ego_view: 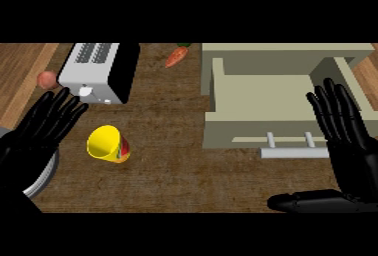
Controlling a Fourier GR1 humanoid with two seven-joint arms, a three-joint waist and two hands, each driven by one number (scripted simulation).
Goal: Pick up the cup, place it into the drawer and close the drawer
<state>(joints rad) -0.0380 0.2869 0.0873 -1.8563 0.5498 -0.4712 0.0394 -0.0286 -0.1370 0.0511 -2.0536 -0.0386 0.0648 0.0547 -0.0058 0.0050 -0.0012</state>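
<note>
Left hand point(37, 132) seen at 9 o'clock, fingers straight, nothing held. Yellow cup point(108, 145) stands upright just beside it, bare counter point(177, 170) toward 6. Toaster point(100, 70) at 11, carrot point(176, 56) at 12. Open drawer point(258, 97) at 2, handle point(294, 152) projecting. Right hand point(347, 135) spread flat at 3, overlapping drawer's right edge, empty.

the yellow cup with a red-and-green side point(108, 145) stands upright on the brown desk, its open mouth facing up. the pale grey-green drawer point(284, 107) with a light bar handle stands pulled open, well to the cup's right.
</note>
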